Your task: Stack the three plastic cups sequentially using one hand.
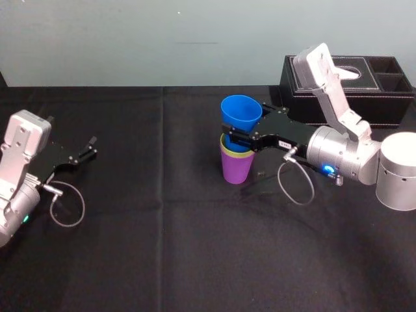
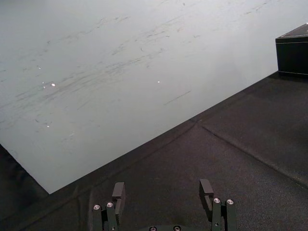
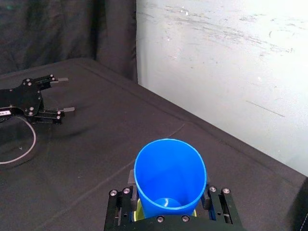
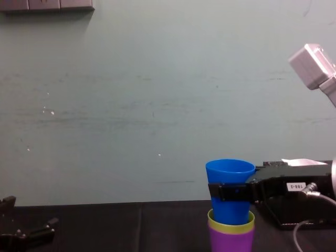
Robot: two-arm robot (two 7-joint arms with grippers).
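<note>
Holding the blue cup (image 1: 242, 116) clamped in our right gripper (image 1: 235, 138), partway inside the yellow-green cup (image 1: 236, 156) nested in the purple cup (image 1: 235, 171), we judge the final stacking needs a downward push, then release; the left gripper (image 1: 91, 147) idles wide at the stack's nine o'clock.

Soft, even light falls from overhead, and what shadows there are stay weak and diffuse. The pale wall (image 2: 120, 72) is the brightest surface and carries a few small white glints in the left wrist view. The black tablecloth (image 1: 195, 260) swallows most of the light: only its creases catch a faint sheen, and shadows on it are hard to make out. The blue cup (image 3: 169, 175) shades smoothly inside, darkening toward its bottom. The silver right arm (image 1: 341, 156) shows mild highlights, and a small blue lamp (image 1: 329, 170) glows on it.
</note>
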